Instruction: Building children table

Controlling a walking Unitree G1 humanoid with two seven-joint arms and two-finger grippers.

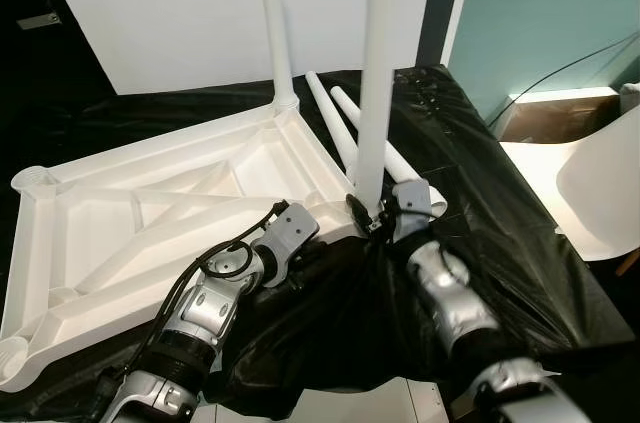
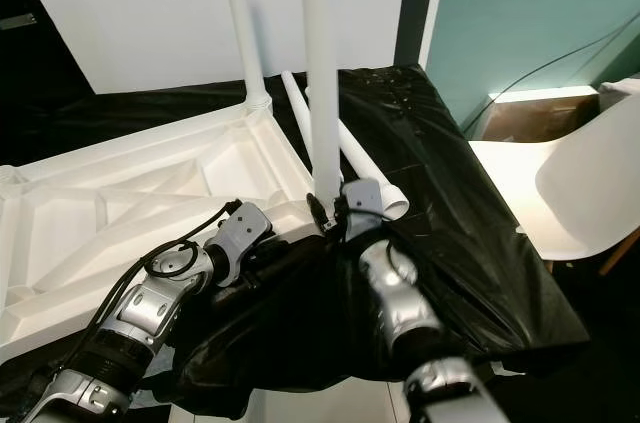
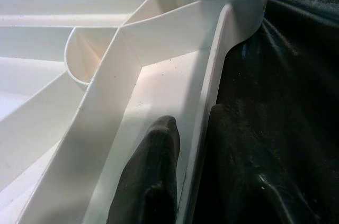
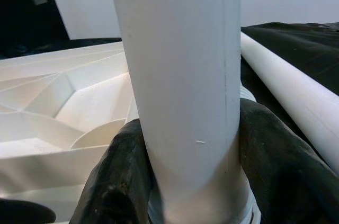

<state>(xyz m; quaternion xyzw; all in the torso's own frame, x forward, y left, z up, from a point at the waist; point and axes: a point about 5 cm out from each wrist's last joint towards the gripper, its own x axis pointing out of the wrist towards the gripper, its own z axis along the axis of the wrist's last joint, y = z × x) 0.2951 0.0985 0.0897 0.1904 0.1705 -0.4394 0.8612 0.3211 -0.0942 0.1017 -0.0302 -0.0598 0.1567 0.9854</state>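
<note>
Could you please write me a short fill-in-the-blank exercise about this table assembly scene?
1. The right gripper is closed around the near upright ___.
2. The left gripper pinches the ___ of the upturned tabletop.
3. ___ legs stand upright in the tabletop's corner sockets.
4. Two loose legs lie on the ___ sheet.

Missing words: leg; rim; Two; black

You're looking at a surface draped in black plastic sheeting (image 1: 470, 193) — the upturned white tabletop (image 1: 150, 213) lies flat on it, ribbed underside up. Two loose white legs (image 1: 345, 118) lie on the sheeting just beside its far corner.
</note>
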